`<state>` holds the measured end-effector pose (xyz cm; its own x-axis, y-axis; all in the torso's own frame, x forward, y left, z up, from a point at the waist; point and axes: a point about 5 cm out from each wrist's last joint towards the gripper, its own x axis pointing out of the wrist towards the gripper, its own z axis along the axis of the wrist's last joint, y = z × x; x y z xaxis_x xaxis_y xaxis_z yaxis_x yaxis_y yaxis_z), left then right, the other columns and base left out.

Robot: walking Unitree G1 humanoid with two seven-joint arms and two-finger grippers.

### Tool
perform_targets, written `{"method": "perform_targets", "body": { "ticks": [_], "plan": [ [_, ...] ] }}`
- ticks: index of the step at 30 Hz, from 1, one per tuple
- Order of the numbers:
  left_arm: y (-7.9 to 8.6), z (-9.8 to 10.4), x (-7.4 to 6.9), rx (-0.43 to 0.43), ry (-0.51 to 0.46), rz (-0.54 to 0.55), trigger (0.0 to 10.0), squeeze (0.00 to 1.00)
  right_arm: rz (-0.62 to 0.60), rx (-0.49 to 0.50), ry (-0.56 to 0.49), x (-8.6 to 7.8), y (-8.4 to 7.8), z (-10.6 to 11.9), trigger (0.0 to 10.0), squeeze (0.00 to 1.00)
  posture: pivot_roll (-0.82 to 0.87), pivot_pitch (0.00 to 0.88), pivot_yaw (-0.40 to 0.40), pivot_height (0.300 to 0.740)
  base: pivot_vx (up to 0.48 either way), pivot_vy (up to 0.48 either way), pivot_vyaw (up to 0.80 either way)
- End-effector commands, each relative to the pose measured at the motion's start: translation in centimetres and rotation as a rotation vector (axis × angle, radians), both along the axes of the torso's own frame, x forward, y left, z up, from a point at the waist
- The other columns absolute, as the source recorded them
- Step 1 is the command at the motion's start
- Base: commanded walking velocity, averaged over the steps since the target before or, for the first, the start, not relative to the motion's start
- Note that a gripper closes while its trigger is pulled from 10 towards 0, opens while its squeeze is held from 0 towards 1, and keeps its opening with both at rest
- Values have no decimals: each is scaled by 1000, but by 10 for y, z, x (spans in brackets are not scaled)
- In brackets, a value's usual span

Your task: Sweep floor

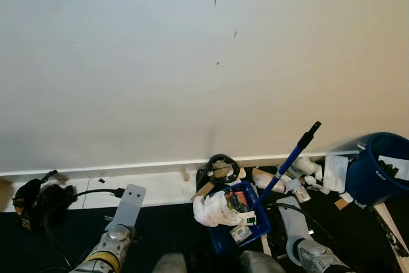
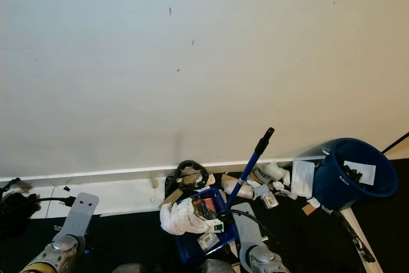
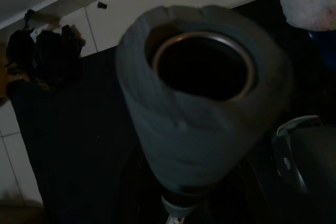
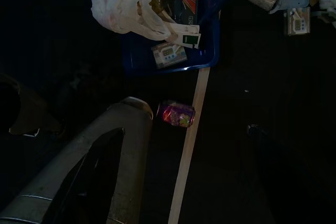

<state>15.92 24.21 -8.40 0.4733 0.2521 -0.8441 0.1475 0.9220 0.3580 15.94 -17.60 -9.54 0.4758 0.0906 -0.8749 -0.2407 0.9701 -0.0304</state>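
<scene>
A white wall is met by dark floor, where a blue dustpan lies amid litter; neither gripper's opening can be told.

1. The dustpan is deep blue, and its handle is blue tipped black.
2. The crumpled bag is white.
3. The bucket is dark blue.
4. The can is pink and green.
5. The wall is plain off-white, and the floor is black.

Dark floor by the wall.
On it: blue dustpan with litter, blue bin, black cable, scraps.
</scene>
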Motion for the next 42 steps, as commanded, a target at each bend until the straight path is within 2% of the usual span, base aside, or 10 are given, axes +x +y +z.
{"method": "perform_targets", "body": {
  "ticks": [1,15,23,31,40,42],
  "plan": [
    [1,-11,-28,14,94,22,10000,0,-3,3,0,1,-1,1,10000,0,181,0,-70,740,0,0,0],
    [10,-6,-22,26,-5,95,10000,0,16,-7,5,-1,-3,0,10000,0,175,0,-73,740,0,0,0],
    [9,-4,-18,15,-45,159,10000,0,21,-10,-1,1,-4,1,10000,0,175,0,-75,740,0,0,0],
    [4,1,-3,23,-88,138,10000,0,16,0,-14,5,-2,2,10000,0,173,0,-72,740,0,0,0],
    [-1,4,6,31,-129,134,10000,0,-23,-7,-34,7,-4,3,10000,0,162,0,-78,740,0,0,0],
    [-3,8,17,24,-174,131,10000,0,-114,11,-62,13,-6,6,10000,0,155,0,-76,740,0,0,0]
  ]
}}
